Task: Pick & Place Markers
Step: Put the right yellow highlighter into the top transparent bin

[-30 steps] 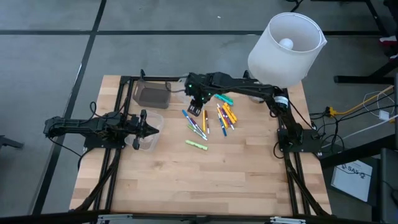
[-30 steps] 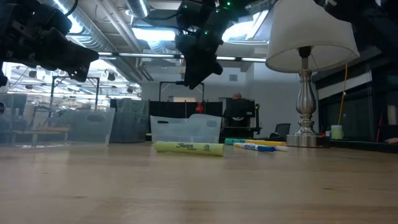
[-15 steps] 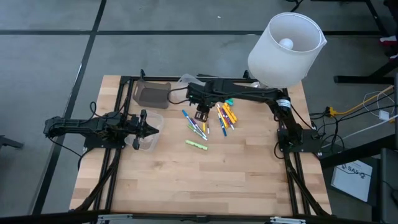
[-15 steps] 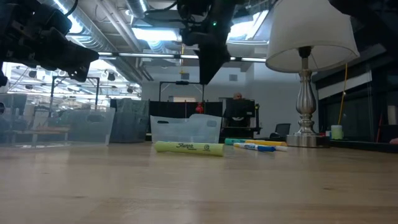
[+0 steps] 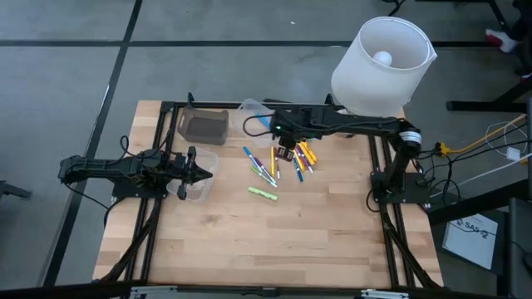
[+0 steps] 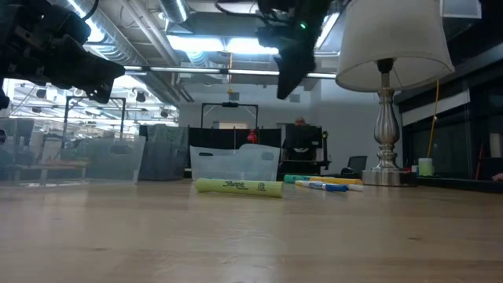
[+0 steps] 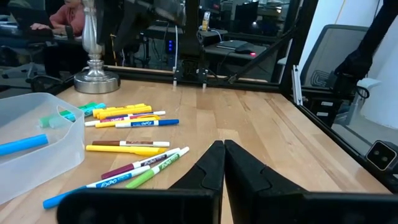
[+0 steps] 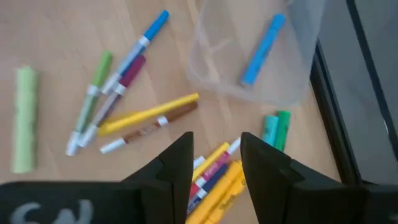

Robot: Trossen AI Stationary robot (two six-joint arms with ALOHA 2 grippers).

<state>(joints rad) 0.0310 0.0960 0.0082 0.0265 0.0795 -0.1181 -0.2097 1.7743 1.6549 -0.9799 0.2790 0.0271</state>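
Right hand [image 5: 284, 152] just slid right over the markers [image 5: 283, 159], fingers open and empty, probably lining up a grab.

A pale wooden butcher-block table [image 5: 274, 241] carries thin pen-like markers [image 5: 287, 159] in blue, green, yellow, orange and purple with white barrels. Nearer its front edge lies a single lime-yellow highlighter [image 5: 262, 193] with black lettering. A clear plastic tub [image 8: 261, 56] holds one bright blue marker [image 8: 262, 48]; beside it lies a teal-green marker [image 8: 277, 129]. The white lampshade [image 5: 381, 65] tops a silver lamp base [image 6: 384, 134]. A smoky-dark tinted container [image 5: 202, 126] sits near the rear left corner.
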